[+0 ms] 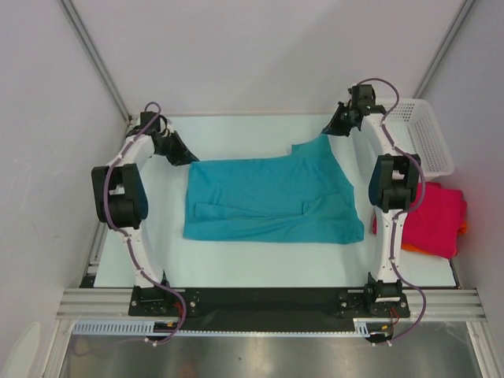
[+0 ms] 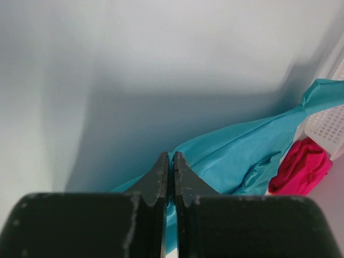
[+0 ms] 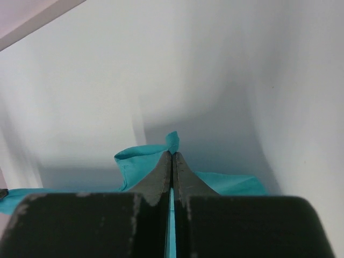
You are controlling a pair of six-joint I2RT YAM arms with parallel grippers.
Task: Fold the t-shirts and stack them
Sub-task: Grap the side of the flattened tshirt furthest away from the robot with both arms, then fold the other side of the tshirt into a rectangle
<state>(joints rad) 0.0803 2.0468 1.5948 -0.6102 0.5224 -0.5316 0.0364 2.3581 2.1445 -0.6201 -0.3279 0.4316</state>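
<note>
Teal shirt: spread across the middle of the desk, its far right corner lifted toward the far edge.
Left gripper: closed tight, the shirt's far left corner pinched between the fingers.
Right gripper: closed tight, the lifted corner pinched.
Pink shirt: heaped at the right edge, an orange shirt edge seen beneath.
Basket: placed at the far right corner.

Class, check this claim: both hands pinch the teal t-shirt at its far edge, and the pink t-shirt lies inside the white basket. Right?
Not quite. The top external view shows the pink t-shirt on the table, beside the white basket, not inside it. The rest holds.
</note>
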